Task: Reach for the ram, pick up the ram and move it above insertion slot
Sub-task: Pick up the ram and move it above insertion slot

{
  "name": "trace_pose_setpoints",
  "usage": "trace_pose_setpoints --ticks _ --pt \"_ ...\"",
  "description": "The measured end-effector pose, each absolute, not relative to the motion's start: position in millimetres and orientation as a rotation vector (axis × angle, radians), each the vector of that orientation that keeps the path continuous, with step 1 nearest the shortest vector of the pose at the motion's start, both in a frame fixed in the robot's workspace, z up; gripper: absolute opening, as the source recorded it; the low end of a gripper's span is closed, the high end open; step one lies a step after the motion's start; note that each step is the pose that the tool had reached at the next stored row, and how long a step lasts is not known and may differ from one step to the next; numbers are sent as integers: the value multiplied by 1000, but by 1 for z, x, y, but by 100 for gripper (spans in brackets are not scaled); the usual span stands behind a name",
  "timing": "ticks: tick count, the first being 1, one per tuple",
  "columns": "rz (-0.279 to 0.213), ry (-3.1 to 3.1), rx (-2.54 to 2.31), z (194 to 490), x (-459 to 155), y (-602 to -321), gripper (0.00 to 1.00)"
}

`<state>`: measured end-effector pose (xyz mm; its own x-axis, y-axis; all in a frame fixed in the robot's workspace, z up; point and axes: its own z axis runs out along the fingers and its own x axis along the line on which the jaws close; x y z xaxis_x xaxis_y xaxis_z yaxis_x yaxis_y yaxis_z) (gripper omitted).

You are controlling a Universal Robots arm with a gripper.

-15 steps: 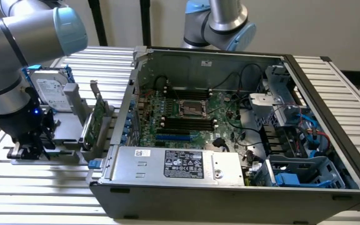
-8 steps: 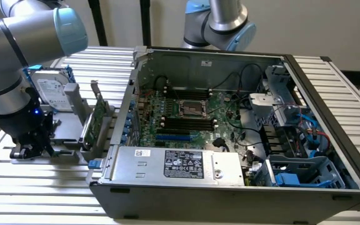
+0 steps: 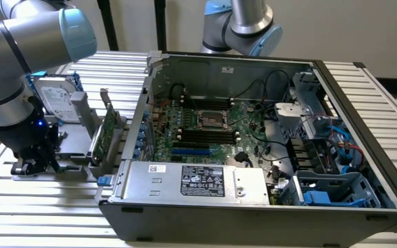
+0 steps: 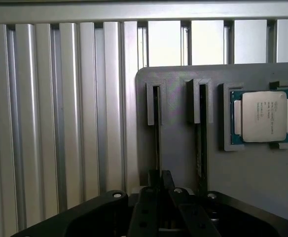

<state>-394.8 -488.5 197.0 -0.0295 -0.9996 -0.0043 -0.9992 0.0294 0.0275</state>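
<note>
As the arm bent low at the exterior view's left of the open computer case (image 3: 254,222), its tool (image 4: 160,177) sat over the ram (image 4: 157,143). The ram stood on edge in a narrow slot of the grey holder (image 4: 181,148), the slot farther from the processor (image 4: 262,116). Whether the tool had closed on the thin board could not be told. A second slot ran just beside it. Past the holder's near edge, the slatted counter (image 4: 60,123) lay bare and open.
</note>
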Motion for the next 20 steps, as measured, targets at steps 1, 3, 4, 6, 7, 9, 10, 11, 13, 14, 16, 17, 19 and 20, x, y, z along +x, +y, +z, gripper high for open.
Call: trace_pose_setpoints --ticks 1,3,4,6,7,9,10,11,13,14,16,17,19,20 --pt "-36 -2245 2174 197 -395 -488 14" --pt "-36 -2254 2166 197 -395 -488 14" --pt "-36 -2259 2160 197 -395 -489 14" --pt "-36 -2275 2143 197 -395 -489 14" --pt "-36 -2283 2135 197 -395 -489 14" --pt "-36 -2290 2128 197 -395 -489 14" --pt "-36 -2290 2128 197 -395 -489 14" --pt "-36 -2290 2128 197 -395 -489 14" --pt "-36 -2290 2128 197 -395 -489 14" --pt "-36 -2290 2128 197 -395 -489 14" --pt "-36 -2290 2128 197 -395 -489 14" --pt "-36 -2290 2128 197 -395 -489 14" --pt "-36 -2290 2128 197 -395 -489 14" --pt "-36 -2290 2128 198 -395 -489 14"
